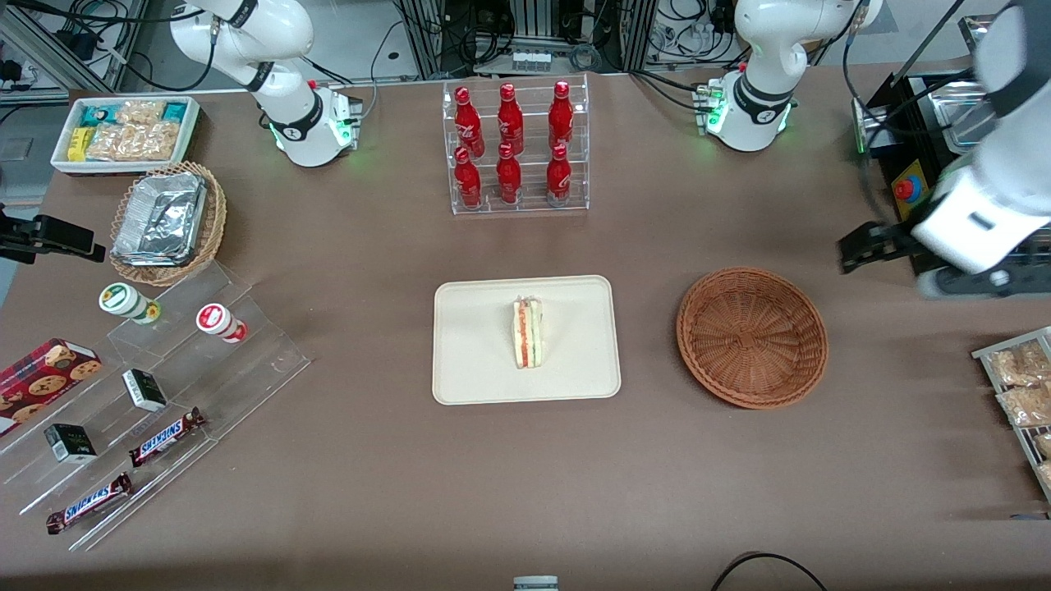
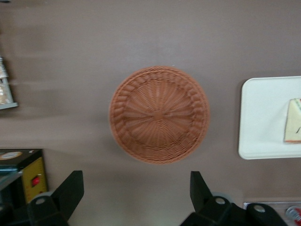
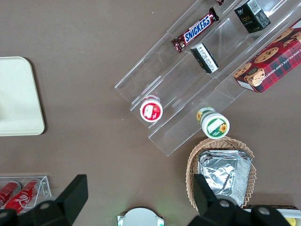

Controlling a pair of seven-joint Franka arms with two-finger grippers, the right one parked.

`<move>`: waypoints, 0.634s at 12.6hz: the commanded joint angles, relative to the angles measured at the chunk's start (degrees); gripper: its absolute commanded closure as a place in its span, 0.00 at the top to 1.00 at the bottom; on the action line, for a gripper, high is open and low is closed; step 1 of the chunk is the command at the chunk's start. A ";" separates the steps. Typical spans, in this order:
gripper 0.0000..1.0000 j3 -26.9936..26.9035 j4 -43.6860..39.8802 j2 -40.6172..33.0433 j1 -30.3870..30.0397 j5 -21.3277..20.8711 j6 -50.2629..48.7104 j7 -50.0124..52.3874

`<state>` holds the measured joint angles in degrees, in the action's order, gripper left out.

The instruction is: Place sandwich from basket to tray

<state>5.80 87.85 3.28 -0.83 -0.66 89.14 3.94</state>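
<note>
Since the sandwich [image 1: 526,332] already stands on its edge near the middle of the tray [image 1: 472,377], and the basket [image 1: 751,336] beside the tray holds nothing, I judge the placing done and the step in hand to be getting clear. My gripper [image 1: 854,246] hangs above the tabletop [image 1: 525,492] toward my own end of it, farther from the front camera than the basket and well apart from the sandwich; its fingers [image 2: 68,188] stand wide apart with nothing between them. In my wrist view the basket [image 2: 159,114] lies centred under me, with the tray's rim [image 2: 263,153] and a corner of the sandwich [image 2: 292,121] off to one side. To finish well, I should keep the fingers spread, lift away without swinging low over the tray, and steer clear of the black box with the red button [image 1: 903,189] close by, since a knock there looks the likeliest mishap. As for writing, two chocolate bars [image 1: 167,436] on the clear stepped stand [image 1: 164,410] toward the parked arm's end read "SNICKERS", and the red bottles [image 1: 509,148] in the clear rack carry white script too small to make out. The red tartan box [image 1: 41,382] pictures chocolate-chip cookies.
</note>
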 commanded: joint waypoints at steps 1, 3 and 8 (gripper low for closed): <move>1.00 -7.11 4.61 -4.24 5.22 0.93 0.25 -3.84; 1.00 -7.12 4.18 -3.98 5.22 0.93 0.51 -3.67; 1.00 -6.95 0.23 -1.96 5.40 -0.12 0.43 -4.47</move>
<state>-0.31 90.12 0.46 3.46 -0.47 89.64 0.30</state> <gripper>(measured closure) 0.000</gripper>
